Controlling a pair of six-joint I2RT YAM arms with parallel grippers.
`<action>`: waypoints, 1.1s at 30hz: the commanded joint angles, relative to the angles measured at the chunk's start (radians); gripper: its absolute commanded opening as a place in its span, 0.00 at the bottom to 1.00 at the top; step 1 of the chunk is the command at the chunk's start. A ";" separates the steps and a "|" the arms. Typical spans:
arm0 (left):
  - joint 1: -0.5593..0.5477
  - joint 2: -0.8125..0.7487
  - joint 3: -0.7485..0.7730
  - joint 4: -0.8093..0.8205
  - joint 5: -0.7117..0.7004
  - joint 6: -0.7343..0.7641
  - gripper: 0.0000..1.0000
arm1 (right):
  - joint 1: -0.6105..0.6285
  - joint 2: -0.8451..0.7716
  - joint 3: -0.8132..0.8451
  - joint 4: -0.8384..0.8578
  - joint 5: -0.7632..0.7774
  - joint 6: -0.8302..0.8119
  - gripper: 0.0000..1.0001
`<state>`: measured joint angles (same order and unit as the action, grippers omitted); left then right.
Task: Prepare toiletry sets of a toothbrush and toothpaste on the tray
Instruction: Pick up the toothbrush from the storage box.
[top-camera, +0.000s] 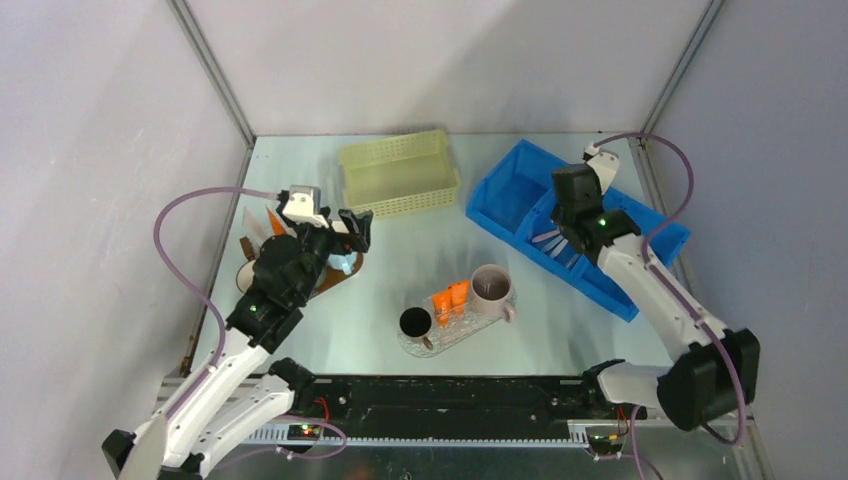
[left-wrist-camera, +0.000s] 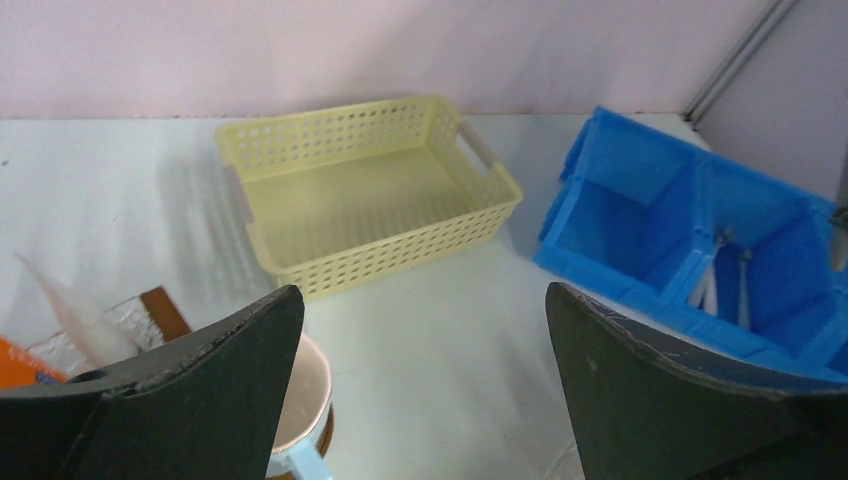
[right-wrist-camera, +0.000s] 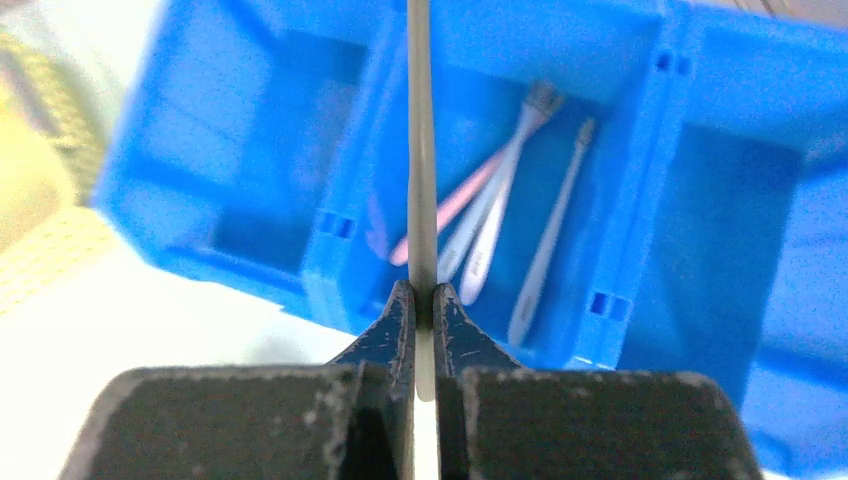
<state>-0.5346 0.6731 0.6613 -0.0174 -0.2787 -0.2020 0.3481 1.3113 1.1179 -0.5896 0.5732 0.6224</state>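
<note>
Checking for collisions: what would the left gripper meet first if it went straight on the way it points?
Can't tell: the height and tilt of the open left gripper are unclear, so what it would touch first stays open.

White links (top-camera: 655, 285), black joints (top-camera: 283, 278), lilac cables (top-camera: 172, 232), green lights (top-camera: 601, 221); right tool (right-wrist-camera: 421, 298) black, scuffed.
</note>
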 joint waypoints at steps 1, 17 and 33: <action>0.005 0.053 0.113 -0.016 0.086 -0.027 0.98 | 0.055 -0.119 -0.074 0.324 -0.118 -0.247 0.00; 0.005 0.284 0.490 -0.081 0.395 -0.128 0.97 | 0.246 -0.255 -0.225 0.723 -0.551 -0.597 0.00; 0.004 0.467 0.708 -0.163 0.587 -0.307 0.94 | 0.389 -0.214 -0.228 0.759 -0.757 -0.828 0.00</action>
<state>-0.5335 1.1110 1.3228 -0.1692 0.2287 -0.4232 0.7177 1.0912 0.8906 0.1116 -0.1558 -0.1318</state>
